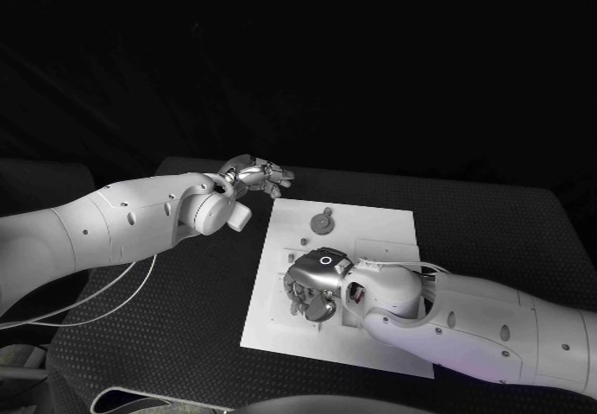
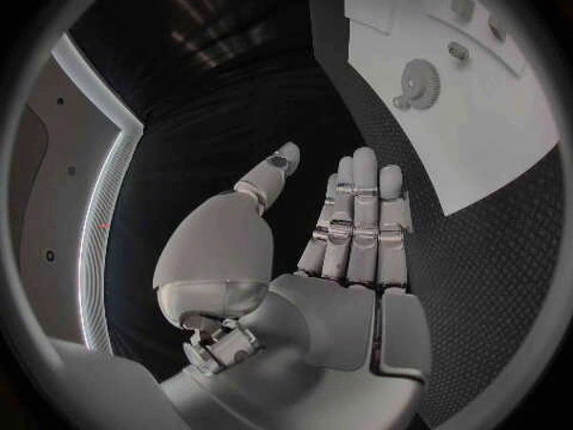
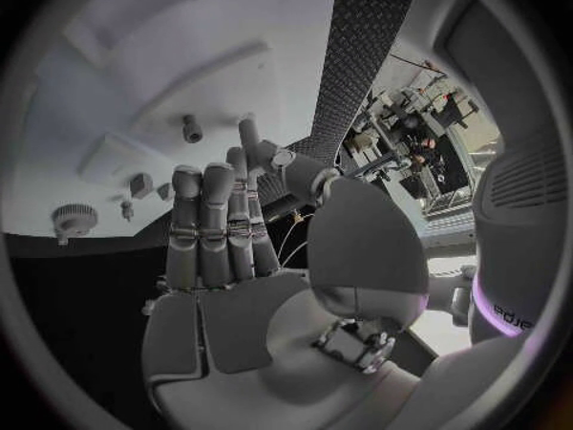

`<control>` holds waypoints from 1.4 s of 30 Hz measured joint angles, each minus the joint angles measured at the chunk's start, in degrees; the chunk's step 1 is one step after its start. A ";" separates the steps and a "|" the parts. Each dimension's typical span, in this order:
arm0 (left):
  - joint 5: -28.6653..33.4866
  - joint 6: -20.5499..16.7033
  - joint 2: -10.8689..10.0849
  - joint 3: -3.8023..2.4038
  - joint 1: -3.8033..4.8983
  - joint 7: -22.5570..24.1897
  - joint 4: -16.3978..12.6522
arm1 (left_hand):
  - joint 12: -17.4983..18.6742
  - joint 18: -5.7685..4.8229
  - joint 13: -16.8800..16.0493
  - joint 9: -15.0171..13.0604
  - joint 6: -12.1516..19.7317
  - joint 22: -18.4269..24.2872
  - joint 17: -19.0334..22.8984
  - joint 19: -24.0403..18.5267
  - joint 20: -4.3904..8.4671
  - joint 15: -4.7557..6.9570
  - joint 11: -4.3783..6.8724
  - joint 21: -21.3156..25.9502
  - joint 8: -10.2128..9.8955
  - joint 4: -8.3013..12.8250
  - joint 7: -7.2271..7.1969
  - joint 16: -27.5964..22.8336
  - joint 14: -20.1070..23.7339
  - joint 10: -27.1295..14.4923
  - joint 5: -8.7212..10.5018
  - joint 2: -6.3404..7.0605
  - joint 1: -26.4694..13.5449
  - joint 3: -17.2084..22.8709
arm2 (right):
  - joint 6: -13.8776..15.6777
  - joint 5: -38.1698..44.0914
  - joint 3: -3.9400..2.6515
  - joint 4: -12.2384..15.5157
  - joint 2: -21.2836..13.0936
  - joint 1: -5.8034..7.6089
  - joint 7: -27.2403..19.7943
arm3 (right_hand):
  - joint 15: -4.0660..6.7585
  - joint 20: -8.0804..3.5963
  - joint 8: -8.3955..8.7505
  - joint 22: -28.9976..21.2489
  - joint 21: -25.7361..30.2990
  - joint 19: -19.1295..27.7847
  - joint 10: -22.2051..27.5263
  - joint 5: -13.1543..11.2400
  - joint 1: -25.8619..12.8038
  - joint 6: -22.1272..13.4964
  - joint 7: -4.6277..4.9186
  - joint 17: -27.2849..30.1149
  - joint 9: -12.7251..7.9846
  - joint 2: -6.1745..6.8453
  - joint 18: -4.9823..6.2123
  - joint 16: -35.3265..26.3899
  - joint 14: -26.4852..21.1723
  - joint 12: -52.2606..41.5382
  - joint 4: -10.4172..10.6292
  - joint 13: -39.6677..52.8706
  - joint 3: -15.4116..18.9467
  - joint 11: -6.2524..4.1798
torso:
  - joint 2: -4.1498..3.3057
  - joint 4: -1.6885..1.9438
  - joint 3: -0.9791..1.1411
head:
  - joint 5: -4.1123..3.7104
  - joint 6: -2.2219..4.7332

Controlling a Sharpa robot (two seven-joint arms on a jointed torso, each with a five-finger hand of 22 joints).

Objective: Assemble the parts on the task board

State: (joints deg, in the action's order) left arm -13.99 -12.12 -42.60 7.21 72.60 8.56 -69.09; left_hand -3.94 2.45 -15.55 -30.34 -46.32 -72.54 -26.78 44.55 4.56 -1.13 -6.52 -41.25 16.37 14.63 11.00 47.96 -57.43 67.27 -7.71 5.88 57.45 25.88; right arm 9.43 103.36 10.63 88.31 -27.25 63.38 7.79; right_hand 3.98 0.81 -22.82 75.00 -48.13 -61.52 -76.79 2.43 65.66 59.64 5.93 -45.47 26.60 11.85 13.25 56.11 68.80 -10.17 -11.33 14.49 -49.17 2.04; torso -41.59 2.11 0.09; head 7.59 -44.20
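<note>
The right silver many-fingered hand (image 1: 314,285) hovers low over the middle of the flat white rectangular task board (image 1: 373,224), fingers straight, close together and holding nothing, probably lining up with the small parts below it. A round grey toothed gear (image 1: 323,222) lies flat near the board's far end, untouched. The left silver hand (image 1: 255,177), empty with fingers extended, waits off the board's far corner above the black textured surface (image 1: 186,302), leaving the right room

Black table (image 1: 162,319) with the white task board (image 1: 373,220) flat at its middle.
</note>
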 measured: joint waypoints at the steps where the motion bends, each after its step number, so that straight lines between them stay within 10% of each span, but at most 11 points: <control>1: 0.00 0.00 0.00 0.00 0.00 0.00 0.00 | 0.00 -0.01 0.00 0.00 0.00 0.00 0.00 0.00 0.00 0.00 0.00 0.00 0.00 0.00 0.00 0.00 0.00 0.00 0.00 0.00 0.00 0.00 | -0.02 0.01 0.01 -0.04 0.00 0.00 -0.01 | 0.00 0.00 0.00 0.00 0.00 0.00 0.00 0.00 0.01 0.05 0.05 0.00 0.00 -0.01 0.00 0.00 0.00 0.00 0.00 0.00 0.00 0.00 | 0.00 0.00 0.01 | 0.01 -0.01; 42: 0.02 0.12 -0.08 0.00 0.00 -0.04 -0.30 | 0.00 0.03 0.00 0.00 0.00 -0.09 -0.15 0.21 0.04 0.00 -0.13 0.22 0.00 0.00 0.00 0.00 0.00 -0.32 0.00 0.00 0.00 0.00 | 0.75 0.85 2.08 -1.83 1.64 -0.19 -0.17 | -0.10 0.11 0.00 0.00 0.00 -0.08 0.01 0.23 0.12 0.00 -0.03 0.11 1.40 -0.10 0.03 -0.01 0.09 -0.03 -0.32 0.03 -0.01 0.00 | 0.00 0.02 -0.03 | 0.23 -0.44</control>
State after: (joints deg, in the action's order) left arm -13.97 -12.00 -42.68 7.21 72.60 8.52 -69.39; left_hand -3.94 2.48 -15.55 -30.34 -46.33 -72.63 -26.93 44.76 4.59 -1.13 -6.65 -41.03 16.37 14.63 11.00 47.96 -57.43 66.95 -7.71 5.88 57.45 25.88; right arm 10.18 104.21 12.70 86.48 -25.61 63.19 7.61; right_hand 3.88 0.92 -22.82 75.00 -48.13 -61.59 -76.79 2.66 65.78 59.65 5.90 -45.35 28.00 11.75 13.28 56.10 68.89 -10.20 -11.65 14.53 -49.17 2.04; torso -41.59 2.13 0.06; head 7.81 -44.64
